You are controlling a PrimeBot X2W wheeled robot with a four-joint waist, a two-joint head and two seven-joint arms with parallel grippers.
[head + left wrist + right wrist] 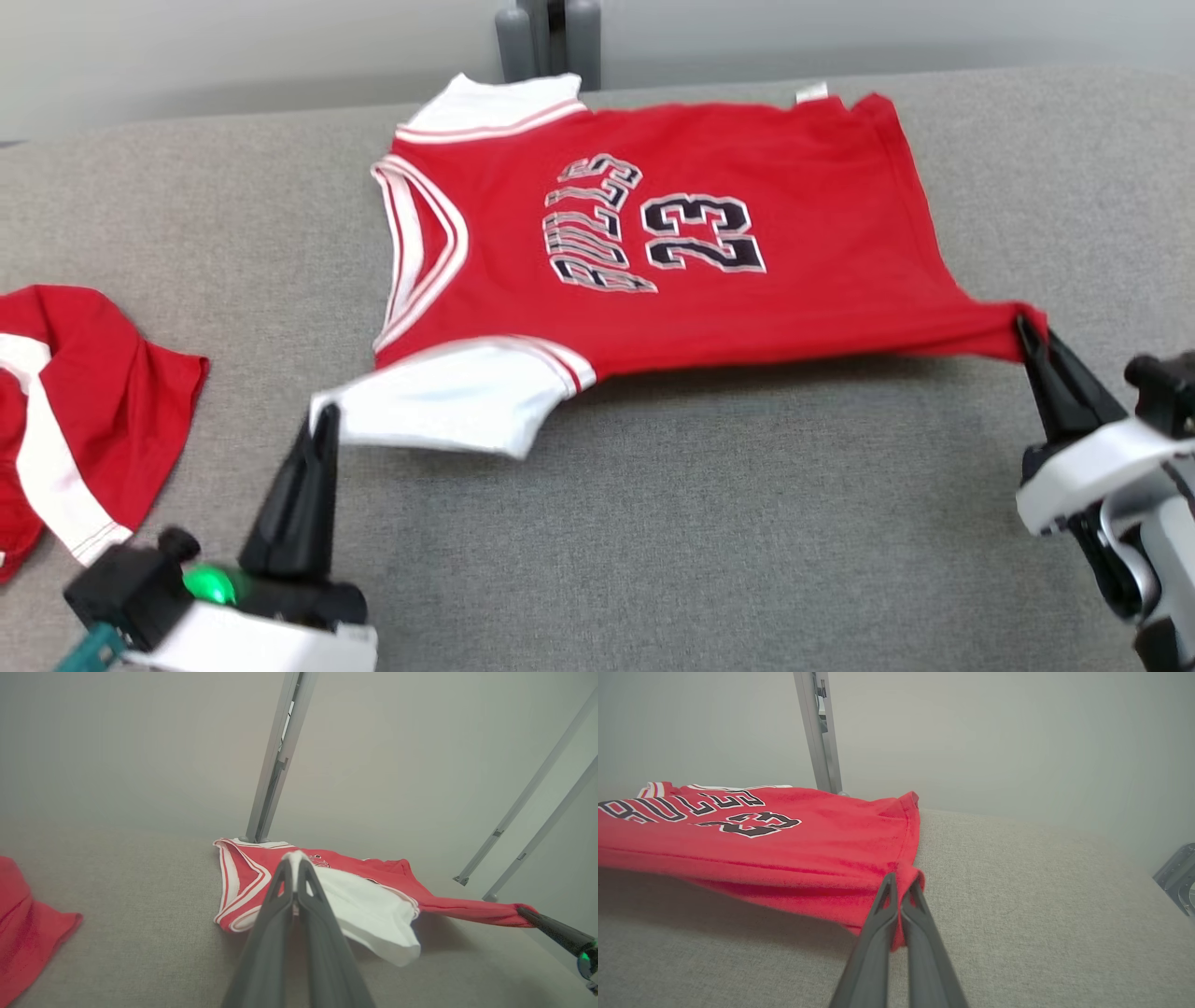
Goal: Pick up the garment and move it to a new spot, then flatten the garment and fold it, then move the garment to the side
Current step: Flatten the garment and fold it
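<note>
Jersey (672, 243) lies spread, front up, on the grey table (747, 523), near edge lifted; left tool (325, 415) is pinched shut on its white sleeve (457, 392), right tool (1024, 327) on the hem corner (994, 327); flattening seems underway; folding and moving aside remain.

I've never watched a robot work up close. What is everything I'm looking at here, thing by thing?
jersey: one, red with white sleeves and a black 23, spread over the middle of the surface, near edge lifted
red cloth: one, red with a white stripe, crumpled at the far left
surface: one, grey fabric, under both garments
bars: three, grey metal, behind the surface
wall: one, pale grey, at the back
left gripper: one, dark fingers, shut on the jersey's white sleeve, lower left
right gripper: one, dark fingers, shut on the jersey's red hem corner, right
</note>
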